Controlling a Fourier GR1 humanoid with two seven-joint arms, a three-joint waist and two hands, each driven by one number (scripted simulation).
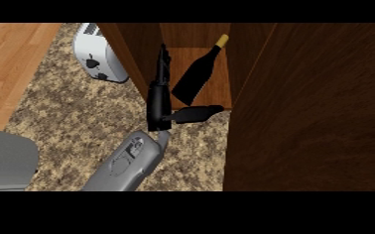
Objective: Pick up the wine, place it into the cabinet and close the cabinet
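Our black hand [158, 110] reaches from the grey forearm [126, 162] over the speckled granite counter [66, 109], fingers straight up along the dark wooden cabinet's left side wall, thumb spread toward the dark wine bottle with its yellow cap [199, 73]. It holds nothing. We cannot tell which hand it is. That bottle leans tilted inside the open wooden cabinet [293, 104], near the front edge. We judge that swinging the door could clip it and tip it out. Farther left stands a white toaster [99, 58].
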